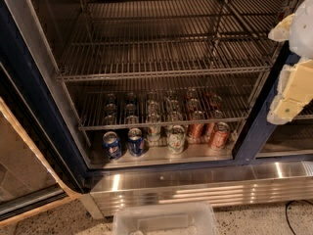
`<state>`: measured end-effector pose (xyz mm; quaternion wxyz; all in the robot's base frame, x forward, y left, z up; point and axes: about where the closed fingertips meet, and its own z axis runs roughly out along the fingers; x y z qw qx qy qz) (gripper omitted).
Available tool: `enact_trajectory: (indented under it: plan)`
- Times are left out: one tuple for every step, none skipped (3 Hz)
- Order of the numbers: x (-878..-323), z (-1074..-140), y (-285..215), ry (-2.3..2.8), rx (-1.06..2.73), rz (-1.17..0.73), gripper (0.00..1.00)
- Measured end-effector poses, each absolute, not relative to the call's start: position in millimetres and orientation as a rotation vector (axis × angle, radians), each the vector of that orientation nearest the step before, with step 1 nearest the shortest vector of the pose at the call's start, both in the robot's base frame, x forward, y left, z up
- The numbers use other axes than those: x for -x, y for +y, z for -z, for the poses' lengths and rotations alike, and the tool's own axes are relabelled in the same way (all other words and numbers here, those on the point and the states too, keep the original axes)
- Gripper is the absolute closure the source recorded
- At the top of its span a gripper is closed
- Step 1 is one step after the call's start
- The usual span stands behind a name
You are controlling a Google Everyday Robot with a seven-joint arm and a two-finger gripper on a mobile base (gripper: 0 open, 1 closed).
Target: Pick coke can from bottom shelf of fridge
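Note:
The fridge (29, 77) stands open, with a dark blue frame and wire racks. On its bottom shelf (151, 155) rows of cans stand under the lowest wire rack. A red coke can (218, 135) stands at the front right, with a second red can (195, 129) just to its left and more red ones behind. My gripper (282, 62) hangs at the right edge of the view, outside the fridge, above and to the right of the red cans. Its pale yellow fingers (288, 89) are apart and hold nothing.
Two blue cans (112, 145) (135, 141) stand front left, a white-and-green can (176, 138) in the middle. The upper wire racks (161, 58) are bare. The open glass door (24, 151) is on the left. A clear plastic bin (164, 220) sits on the floor below the steel base panel (195, 185).

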<state>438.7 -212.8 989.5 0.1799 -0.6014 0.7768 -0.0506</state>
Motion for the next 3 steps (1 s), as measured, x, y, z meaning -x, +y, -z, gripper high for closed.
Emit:
enact_trajectory:
  plan:
    - [-441, -987, -209, 2.2, 1.695, 0.161, 0.0]
    - [-432, -956, -200, 2.22, 1.606, 0.069, 0.0]
    - [-414, -900, -192, 2.233, 1.455, -0.11, 0.0]
